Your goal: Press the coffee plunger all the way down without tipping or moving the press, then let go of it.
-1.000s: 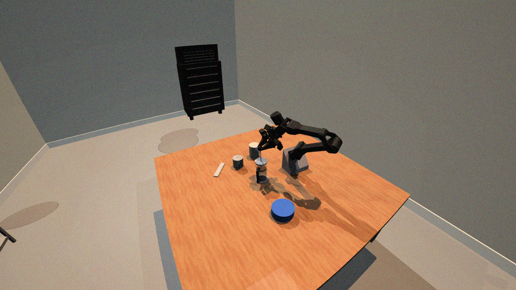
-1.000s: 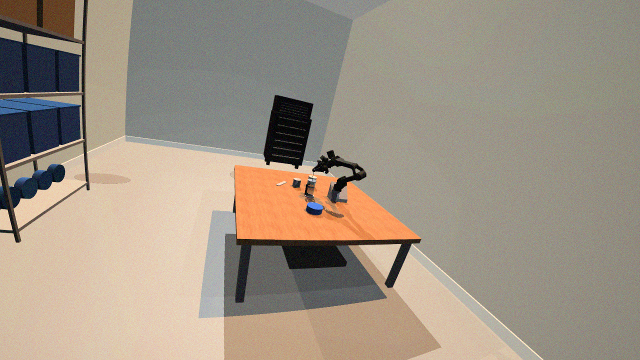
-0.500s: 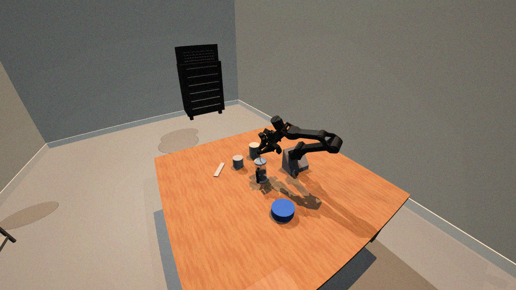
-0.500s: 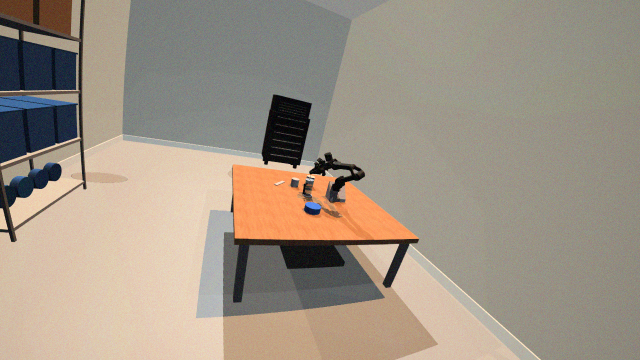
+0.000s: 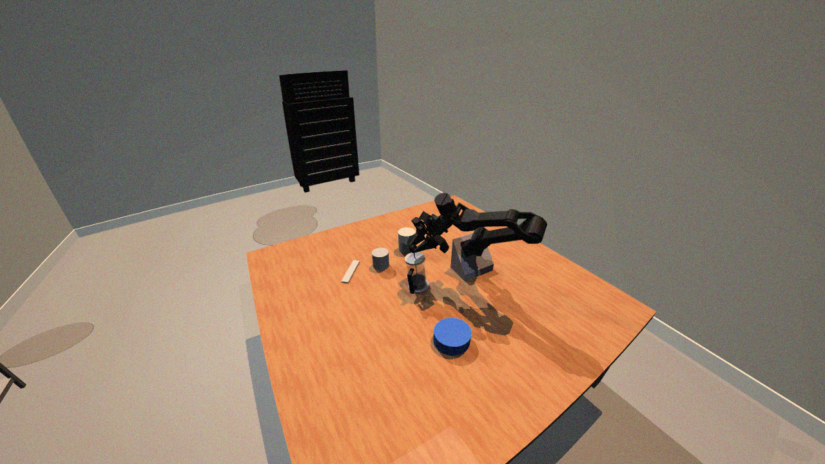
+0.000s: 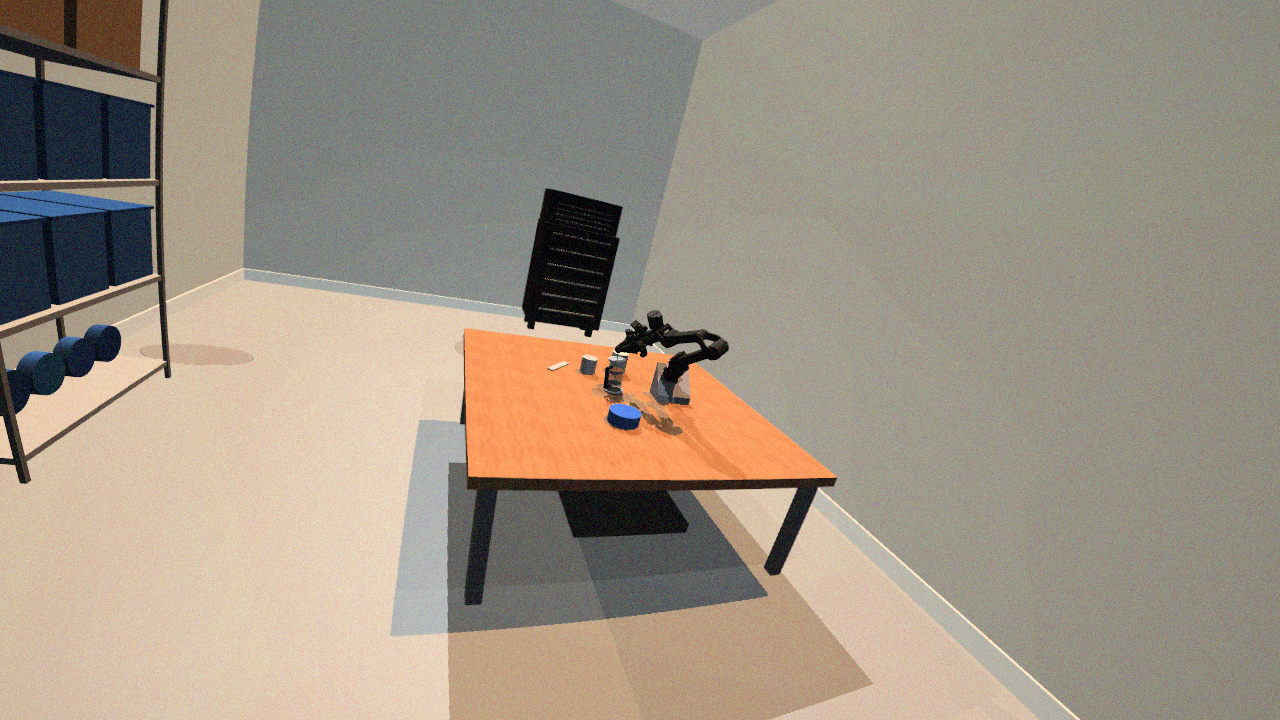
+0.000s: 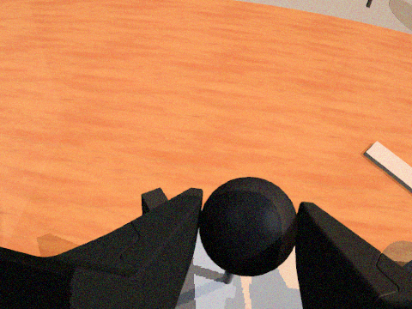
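Observation:
The coffee press point(image 5: 417, 276) point(image 6: 614, 377) stands upright on the table, a clear glass body with a black handle point(image 5: 411, 281) and a pale lid point(image 5: 414, 258) point(image 7: 215, 296). Its round black plunger knob point(image 7: 248, 232) sits a little above the lid, with a short piece of rod showing. My gripper point(image 5: 412, 248) point(image 6: 618, 348) point(image 7: 250, 208) comes in at a slant from the arm side and is shut on the knob, one finger on each side. In the top and exterior views the fingers mostly hide the knob.
A white-topped grey cylinder point(image 5: 407, 241) stands close behind the press, a shorter one point(image 5: 379, 260) point(image 6: 588, 365) beside it. A white bar point(image 5: 350, 271) point(image 6: 557, 366) point(image 7: 392, 165) lies farther left. A blue round block point(image 5: 452, 336) point(image 6: 623, 416) is in front. The arm's base point(image 5: 472, 259) is right.

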Controlling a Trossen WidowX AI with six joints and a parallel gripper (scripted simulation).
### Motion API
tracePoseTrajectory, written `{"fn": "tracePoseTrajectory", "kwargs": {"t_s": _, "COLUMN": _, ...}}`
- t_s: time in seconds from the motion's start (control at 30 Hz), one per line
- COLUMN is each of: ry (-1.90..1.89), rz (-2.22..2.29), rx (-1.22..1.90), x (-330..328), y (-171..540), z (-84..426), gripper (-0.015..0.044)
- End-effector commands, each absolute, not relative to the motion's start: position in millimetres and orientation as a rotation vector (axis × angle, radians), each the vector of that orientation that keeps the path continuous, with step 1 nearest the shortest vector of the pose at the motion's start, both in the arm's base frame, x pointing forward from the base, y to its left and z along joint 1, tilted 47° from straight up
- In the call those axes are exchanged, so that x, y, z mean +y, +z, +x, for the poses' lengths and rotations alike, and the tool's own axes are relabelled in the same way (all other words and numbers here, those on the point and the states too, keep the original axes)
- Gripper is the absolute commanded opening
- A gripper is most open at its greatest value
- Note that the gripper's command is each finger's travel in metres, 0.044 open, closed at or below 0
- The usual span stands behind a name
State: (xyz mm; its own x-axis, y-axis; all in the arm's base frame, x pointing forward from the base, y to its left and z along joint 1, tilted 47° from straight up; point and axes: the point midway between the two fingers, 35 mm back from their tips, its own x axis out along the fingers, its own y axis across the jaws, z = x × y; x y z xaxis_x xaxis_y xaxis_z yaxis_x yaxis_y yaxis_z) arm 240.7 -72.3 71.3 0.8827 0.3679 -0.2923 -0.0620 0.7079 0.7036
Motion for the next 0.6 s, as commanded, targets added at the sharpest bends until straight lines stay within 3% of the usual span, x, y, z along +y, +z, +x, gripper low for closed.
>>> {"fn": "tracePoseTrajectory", "kwargs": {"t_s": 0.0, "ry": 0.251, "rz": 0.786, "rx": 0.463, "x": -62.9, "y": 62.9, "z": 239.8, "gripper": 0.0125}}
{"fn": "tracePoseTrajectory", "kwargs": {"t_s": 0.57, "ry": 0.253, "rz": 0.786, "rx": 0.462, "x": -65.3, "y": 62.5, "z": 246.2, "gripper": 0.0125}}
